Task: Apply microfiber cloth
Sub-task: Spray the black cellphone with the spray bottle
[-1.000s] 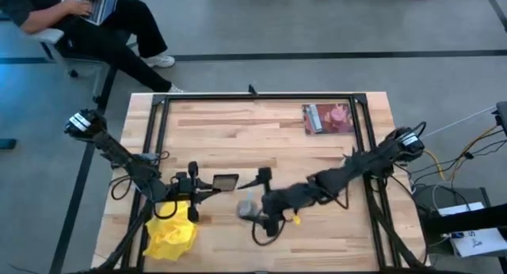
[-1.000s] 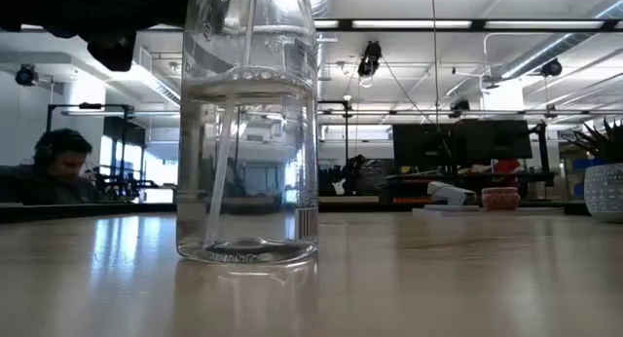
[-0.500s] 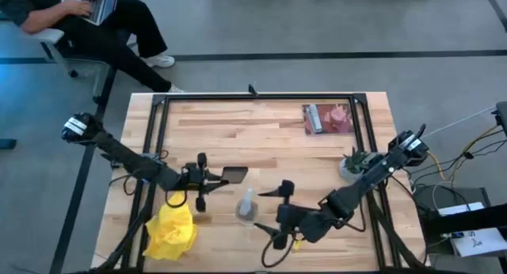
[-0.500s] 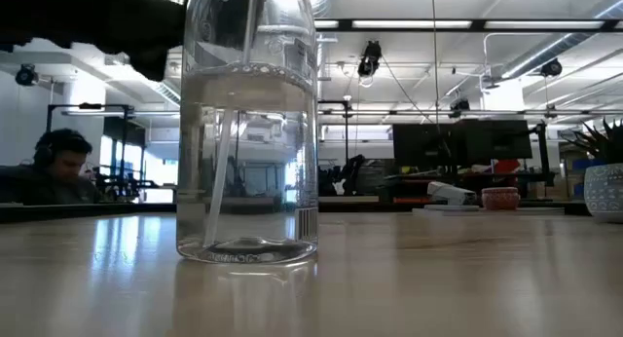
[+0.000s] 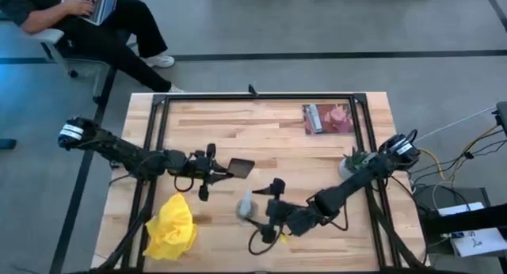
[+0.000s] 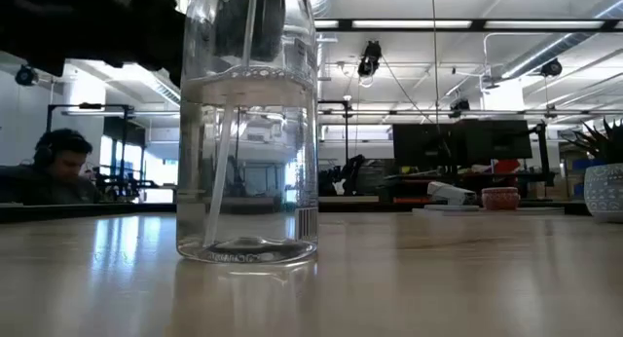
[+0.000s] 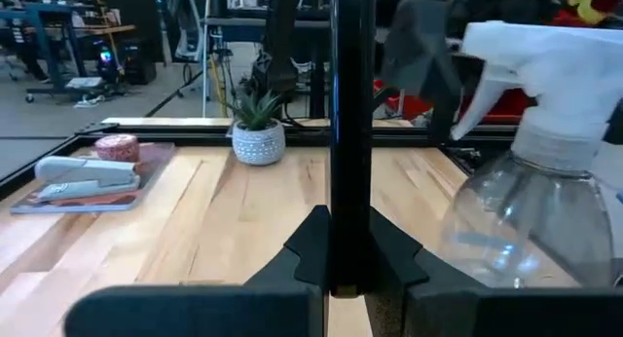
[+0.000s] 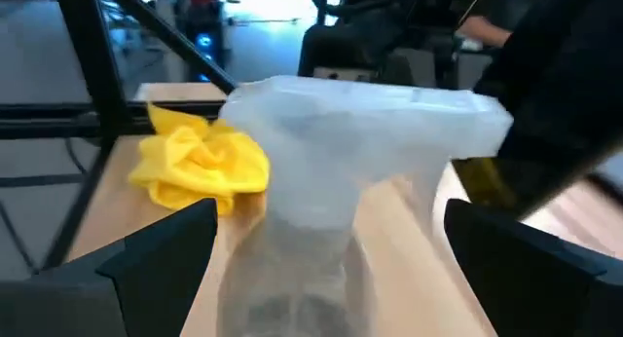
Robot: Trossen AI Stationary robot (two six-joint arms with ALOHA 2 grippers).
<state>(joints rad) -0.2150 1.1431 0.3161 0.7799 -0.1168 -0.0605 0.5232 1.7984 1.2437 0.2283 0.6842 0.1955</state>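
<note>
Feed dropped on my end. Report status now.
Left gripper shut on black flat phone, held on edge. Right gripper open around clear plastic spray bottle. Bright yellow microfiber cloth lies untouched at table's near-left corner.

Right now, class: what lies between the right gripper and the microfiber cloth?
The clear spray bottle. In the right wrist view it stands directly before the open right gripper, with the yellow microfiber cloth on the table beyond it.

Clear spray bottle [image 6: 247, 132] upright on wooden table [image 6: 438, 279], seated person [image 6: 54, 167] behind
</note>
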